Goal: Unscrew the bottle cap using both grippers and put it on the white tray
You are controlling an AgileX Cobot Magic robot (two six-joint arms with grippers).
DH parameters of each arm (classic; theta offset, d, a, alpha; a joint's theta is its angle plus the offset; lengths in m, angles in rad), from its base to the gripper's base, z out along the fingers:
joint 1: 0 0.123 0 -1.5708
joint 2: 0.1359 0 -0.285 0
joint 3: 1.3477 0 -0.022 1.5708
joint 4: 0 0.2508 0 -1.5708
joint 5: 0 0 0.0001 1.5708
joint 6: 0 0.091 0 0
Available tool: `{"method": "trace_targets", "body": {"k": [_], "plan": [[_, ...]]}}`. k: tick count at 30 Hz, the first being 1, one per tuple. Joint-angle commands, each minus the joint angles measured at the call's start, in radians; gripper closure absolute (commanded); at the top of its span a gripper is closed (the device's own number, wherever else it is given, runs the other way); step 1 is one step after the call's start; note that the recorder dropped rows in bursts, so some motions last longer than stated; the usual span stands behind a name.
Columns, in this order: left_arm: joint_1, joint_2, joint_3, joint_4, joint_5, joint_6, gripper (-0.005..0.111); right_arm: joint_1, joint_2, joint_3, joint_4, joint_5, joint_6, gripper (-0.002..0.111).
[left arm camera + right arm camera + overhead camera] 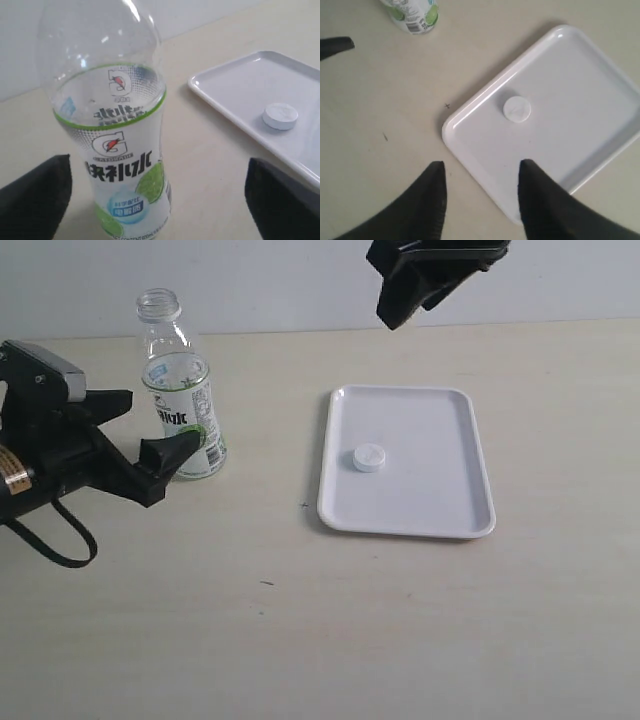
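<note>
The bottle (180,390) stands upright on the table with its neck bare. Its lime label (120,150) shows in the left wrist view. My left gripper (150,430) is open, one finger on each side of the bottle's lower part, both fingers (35,200) apart from it. The bottle cap (368,457) lies flat on the white tray (440,510). My right gripper (420,285) hangs high above the tray's far edge. In the right wrist view it (482,167) is open and holds nothing, with the bottle cap (517,109) and the tray (580,100) below.
The beige table (300,620) runs back to a pale wall. The tray lies to the right of the bottle with a strip of bare table between them. The bottle's base (412,15) and a left fingertip (335,46) show in the right wrist view.
</note>
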Motion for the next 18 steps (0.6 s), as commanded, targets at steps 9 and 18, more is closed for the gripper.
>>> {"method": "trace_targets", "body": {"k": [9,18], "plan": [[0.002,-0.181,0.153,-0.009,-0.002,-0.042,0.106,-0.004,-0.44,0.463,0.068,-0.308,0.008,0.108],[0.002,-0.321,0.223,0.033,-0.009,-0.176,0.107,-0.004,-0.822,0.825,0.091,-0.738,-0.006,0.108]]}}
